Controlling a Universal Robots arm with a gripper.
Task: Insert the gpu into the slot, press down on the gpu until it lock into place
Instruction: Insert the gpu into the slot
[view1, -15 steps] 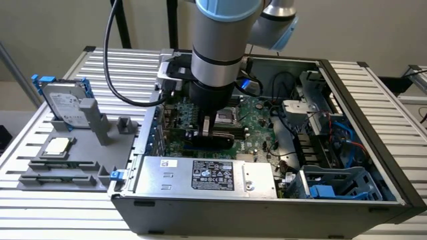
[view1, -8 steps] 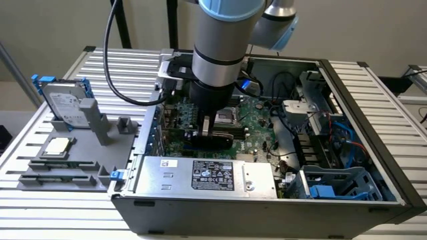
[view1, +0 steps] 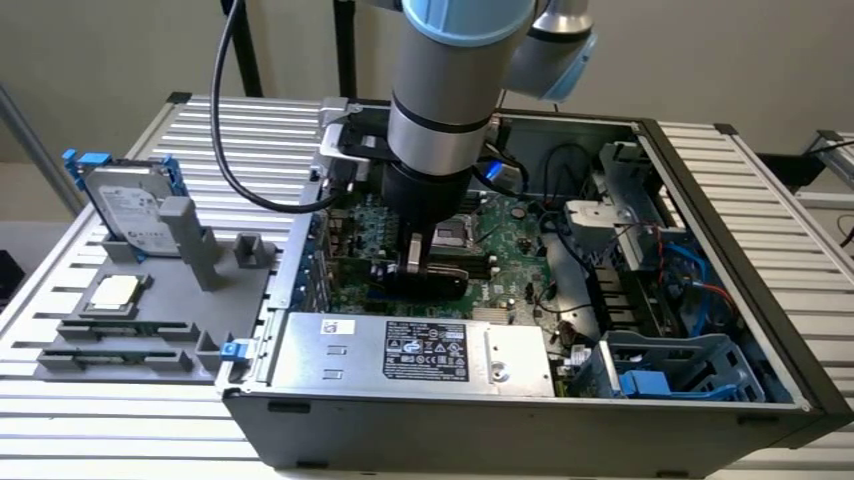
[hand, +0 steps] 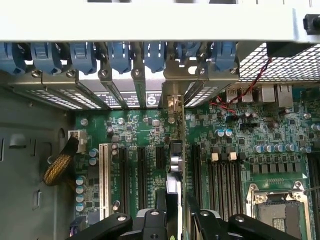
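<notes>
The gpu (hand: 173, 155) stands on edge on the green motherboard (hand: 130, 130). Its metal bracket (hand: 172, 102) is against the case's rear openings. In the exterior view it is the black card (view1: 430, 283) directly under the arm. My gripper (hand: 176, 220) is right above the card's middle. Its black fingers (hand: 150, 220) stand on either side of the card, closed on it. In the exterior view the gripper (view1: 416, 265) points straight down into the case. The slot is hidden beneath the card.
Black expansion slots and a white one (hand: 104, 172) lie beside the card. Memory strips (hand: 225, 175) and the CPU socket (hand: 277, 205) are on the other side. A silver power-supply box (view1: 414, 350) fills the case's near side. A hard drive (view1: 127, 205) rests on a grey fixture outside.
</notes>
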